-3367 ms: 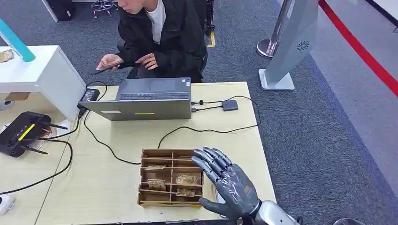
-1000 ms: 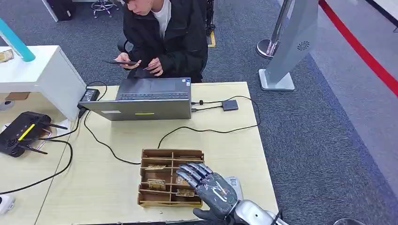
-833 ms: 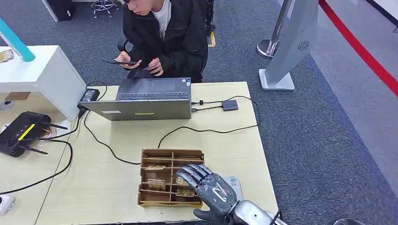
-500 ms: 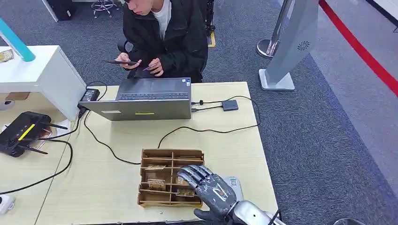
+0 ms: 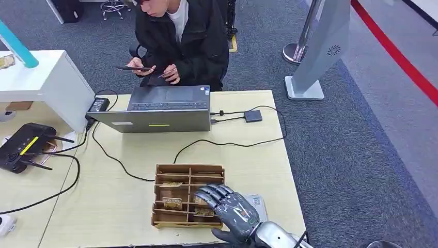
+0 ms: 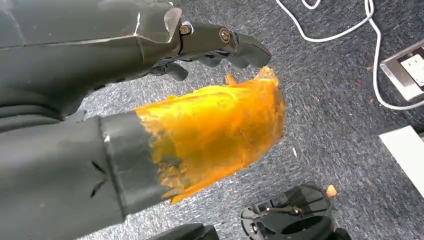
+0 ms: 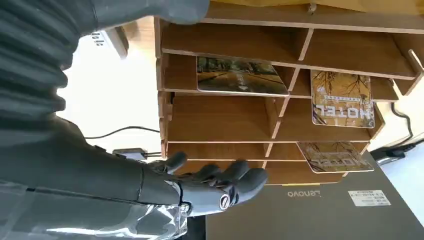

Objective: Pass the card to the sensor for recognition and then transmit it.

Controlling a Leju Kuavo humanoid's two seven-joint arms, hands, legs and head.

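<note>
While empty, right robot hand (image 5: 231, 209) hovers over card box (image 5: 170, 196).

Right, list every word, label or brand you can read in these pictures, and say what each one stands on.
"HOTEL", upside down in the right wrist view, on a card in the wooden organizer.
"Lenovo", upside down too, on the laptop lid.
White sticker on that lid: print too small to read.
The other two cards: print blurred.
Round emblem on the grey floor stand: a sign, no legible letters.
</note>
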